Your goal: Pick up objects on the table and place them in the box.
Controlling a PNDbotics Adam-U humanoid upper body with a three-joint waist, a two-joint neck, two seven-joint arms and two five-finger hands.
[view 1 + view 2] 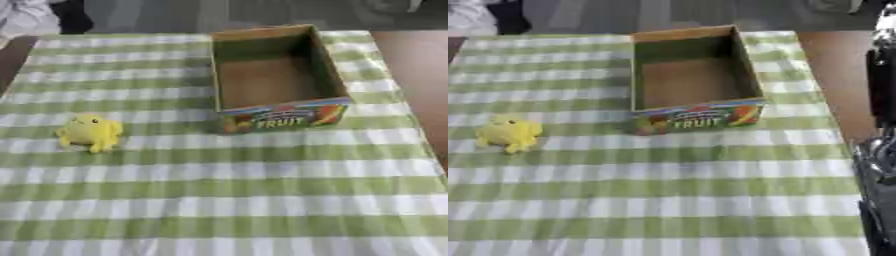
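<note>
A yellow plush toy (89,133) lies on the green-and-white checked tablecloth (227,190) at the left. To its right, further back, stands an open cardboard box (276,107) with a colourful front panel reading FRUIT; only its bare brown floor shows inside. Black and silver parts of my right arm (880,150) run along the right edge of the right eye view, apart from both the toy and the box. I cannot make out the hand's shape there. My left hand shows in neither view.
The bare wooden table (420,75) shows to the right of the cloth, which ends there. Dark and white things (35,15) lie beyond the table's far left corner.
</note>
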